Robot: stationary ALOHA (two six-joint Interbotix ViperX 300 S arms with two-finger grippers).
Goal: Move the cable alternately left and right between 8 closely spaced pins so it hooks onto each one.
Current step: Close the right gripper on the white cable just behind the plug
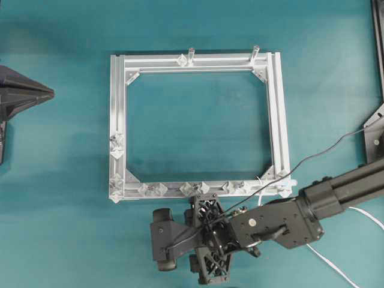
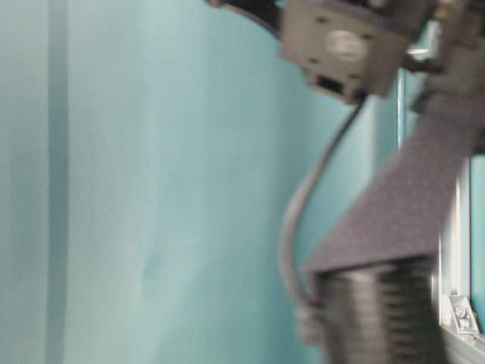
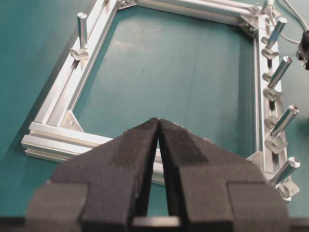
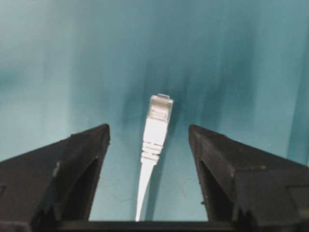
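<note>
The cable's white plug [image 4: 159, 113] lies between the fingers of my right gripper [image 4: 148, 129], which is open, and neither finger touches it. Seen from overhead, the right gripper [image 1: 209, 240] hovers just in front of the silver frame's near rail [image 1: 174, 191]. The white cable [image 1: 262, 197] runs off to the right from the frame's near right corner. The pins [image 1: 195, 188] stand in a row along that near rail, with more on the left rail [image 1: 116, 146]. In the left wrist view they show as small pegs [image 3: 279, 72]. My left gripper [image 3: 158, 121] is shut and empty, well to the left of the frame.
Two taller metal posts [image 1: 191, 55] [image 1: 255, 53] rise from the frame's far rail. The left arm's black body [image 1: 18, 96] sits at the table's left edge. A thin black wire [image 1: 324, 150] arcs over the frame's right side. The right part of the table-level view is filled by the blurred right arm [image 2: 394, 212].
</note>
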